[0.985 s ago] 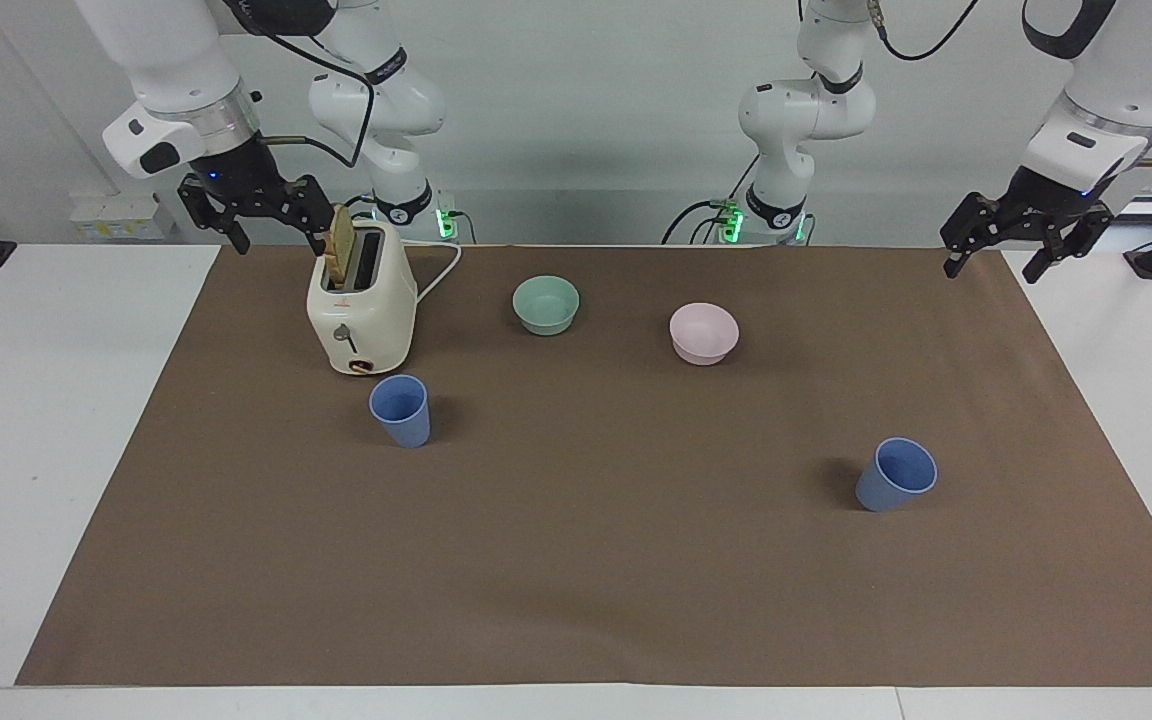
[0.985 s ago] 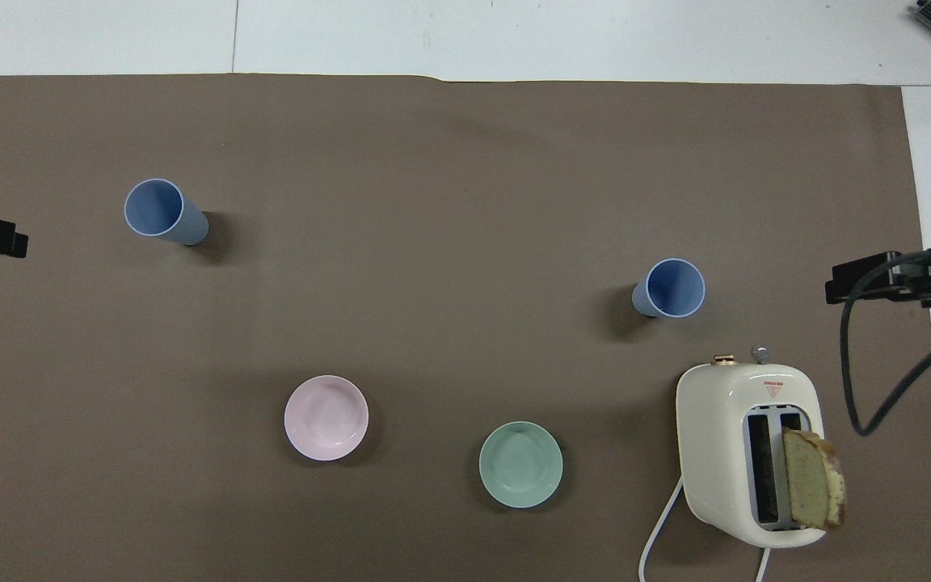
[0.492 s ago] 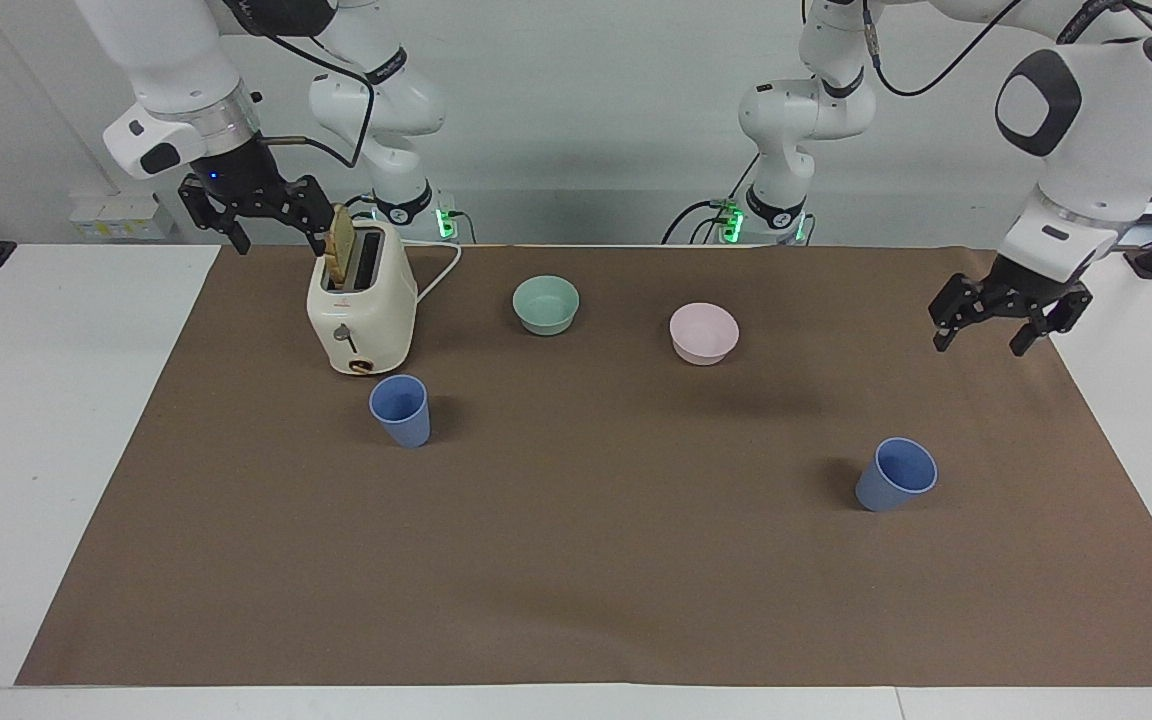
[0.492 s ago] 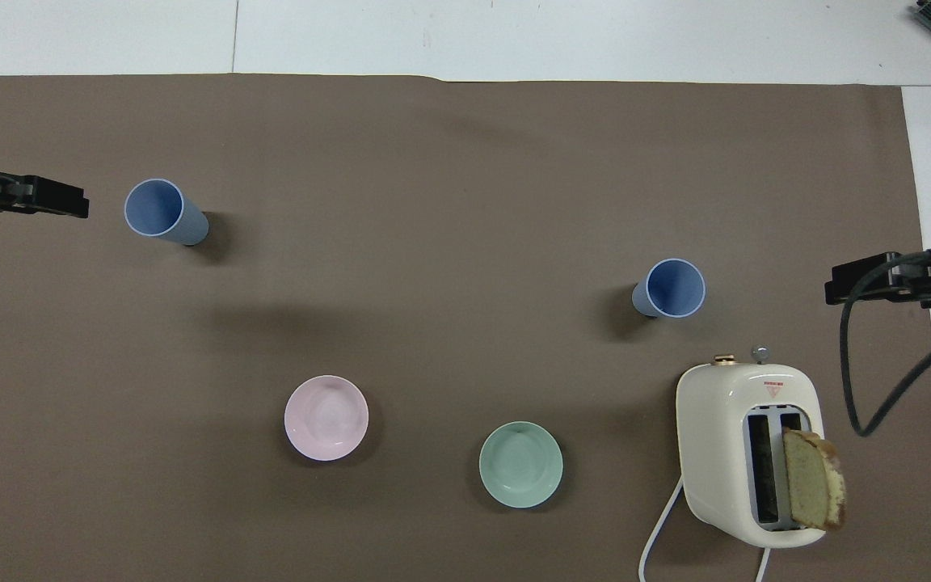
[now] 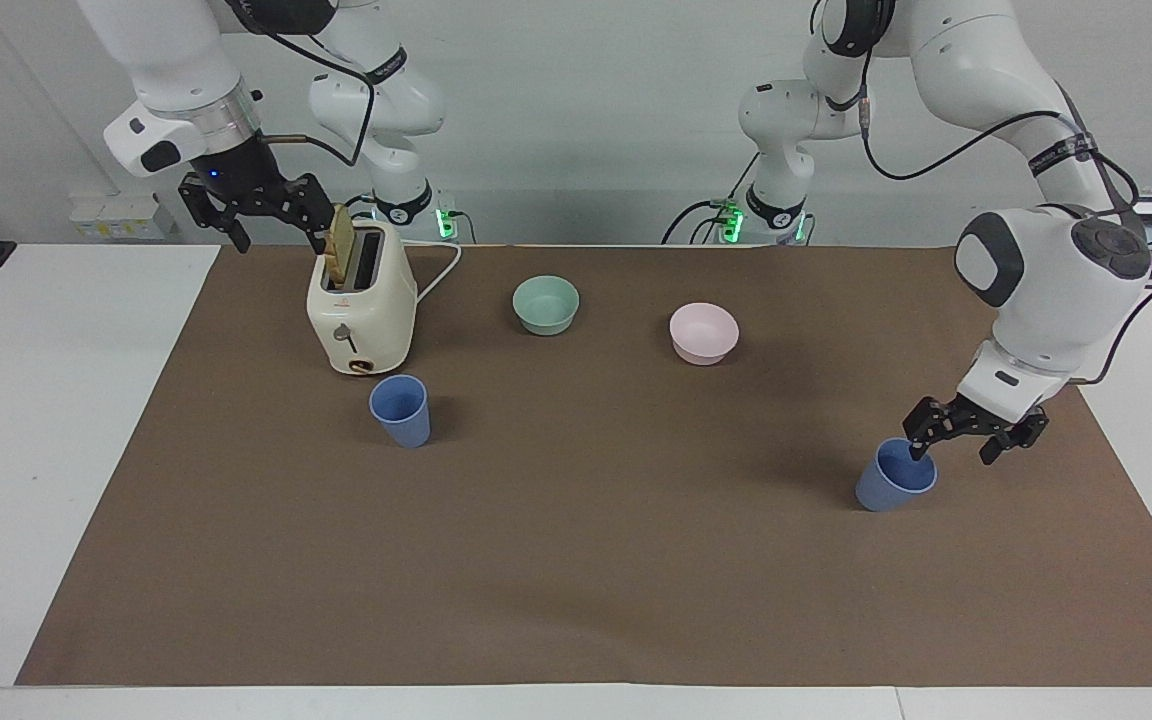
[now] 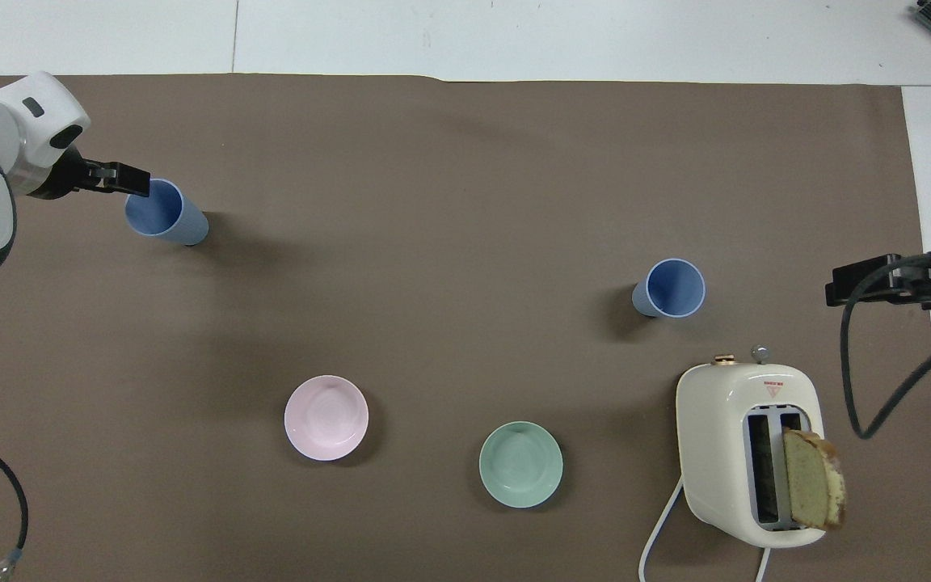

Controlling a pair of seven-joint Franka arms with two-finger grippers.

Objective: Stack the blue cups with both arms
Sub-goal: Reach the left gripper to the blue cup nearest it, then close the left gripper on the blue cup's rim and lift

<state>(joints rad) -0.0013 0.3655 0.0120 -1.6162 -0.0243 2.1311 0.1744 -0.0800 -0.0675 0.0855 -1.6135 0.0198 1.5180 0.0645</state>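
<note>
Two blue cups stand upright on the brown mat [image 5: 576,580]. One cup [image 5: 894,482] [image 6: 168,217] is toward the left arm's end. My left gripper [image 5: 956,452] [image 6: 132,181] is open and low at this cup's rim: one finger is at the rim and the other is outside it. The other cup [image 5: 400,410] [image 6: 673,288] stands beside the toaster, farther from the robots than it. My right gripper [image 5: 276,238] [image 6: 845,284] is open, empty and raised beside the toaster's top; this arm waits.
A cream toaster [image 5: 361,310] [image 6: 744,420] holds a toast slice [image 5: 341,245] [image 6: 813,489], with its white cord trailing toward the robots. A mint-green bowl [image 5: 546,304] [image 6: 520,465] and a pale pink bowl [image 5: 703,333] [image 6: 326,418] sit nearer to the robots than the cups.
My left gripper has come down from high over the mat's edge to the rim of the cup at its end. The right arm and both cups have not moved.
</note>
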